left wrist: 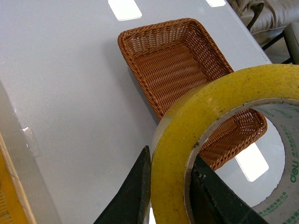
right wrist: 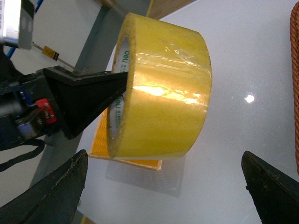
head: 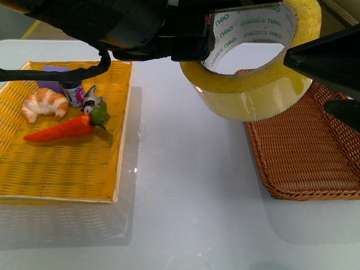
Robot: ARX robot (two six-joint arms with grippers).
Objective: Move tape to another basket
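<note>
The left end effector (left wrist: 170, 186) is clamped on the tape (head: 253, 84), one finger inside the white core and the other against the yellow outer wall, so the roll hangs by its rim. The tape is in the air, clear of the counter (head: 185, 202), over the strip between the yellow tray (head: 56, 169) at the counter's left side and the brown basket (head: 304, 152) at its right side. In the front view the roll overlaps the basket's left rim; whether it is already above the basket floor cannot be told. The basket holds nothing that can be seen. The right end effector (right wrist: 164, 153) is spread wide and holds nothing, with the roll in front of it. A croissant (head: 44, 104) and a carrot (head: 62, 129) lie in the tray.

The step in hand looks like the handover, with the drop-off not yet done. The next move probably calls for the right end effector to close on the roll and the left one to let go, then travel toward the counter's right side until the roll sits over the basket's middle, a descent past the sloping wall, and only then a release. The thin grip on the rim could let the roll swing.
</note>
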